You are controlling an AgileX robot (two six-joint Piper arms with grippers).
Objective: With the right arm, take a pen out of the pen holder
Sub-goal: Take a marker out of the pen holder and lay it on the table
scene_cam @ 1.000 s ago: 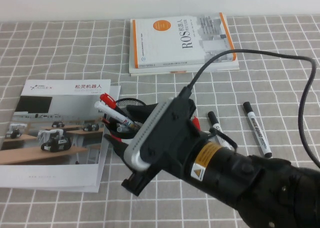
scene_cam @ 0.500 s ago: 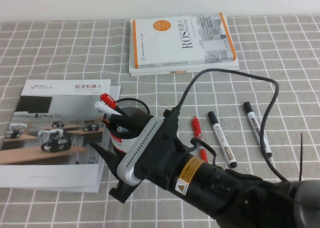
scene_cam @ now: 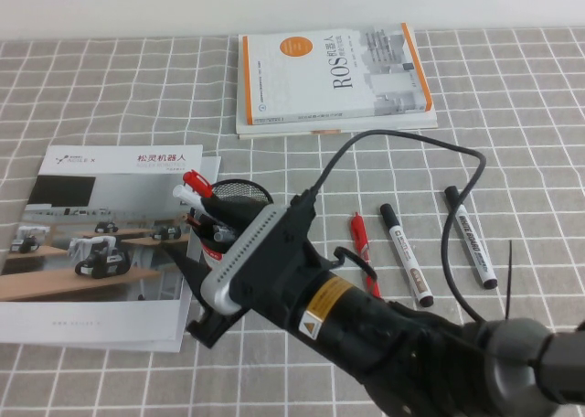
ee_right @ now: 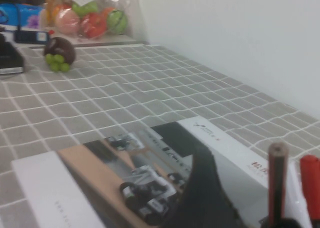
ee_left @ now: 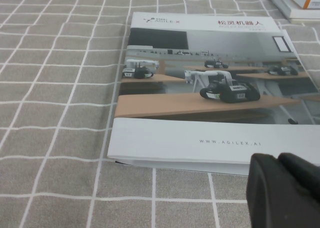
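The black mesh pen holder (scene_cam: 241, 194) stands beside the brochure and holds several pens, among them a red-capped white marker (scene_cam: 196, 187). My right gripper (scene_cam: 212, 257) hangs open over the holder's near side. One dark finger (scene_cam: 186, 272) reaches down on the brochure side of the holder; the wrist hides the other. In the right wrist view that finger (ee_right: 200, 188) stands apart from a dark pen (ee_right: 277, 178) and a red cap (ee_right: 310, 183). Nothing is held. My left gripper (ee_left: 281, 188) is shut, low over the cloth by the brochure's (ee_left: 200, 88) near edge.
The brochure (scene_cam: 110, 243) lies left of the holder, a ROS book (scene_cam: 334, 79) at the back. A red pen (scene_cam: 363, 252) and two black markers (scene_cam: 405, 252) (scene_cam: 471, 239) lie on the checked cloth to the right. Toy fruit (ee_right: 57, 53) sits far off.
My right arm has swung left and down, bringing the open gripper from the holder's right side to over its near side. The pens have not moved.
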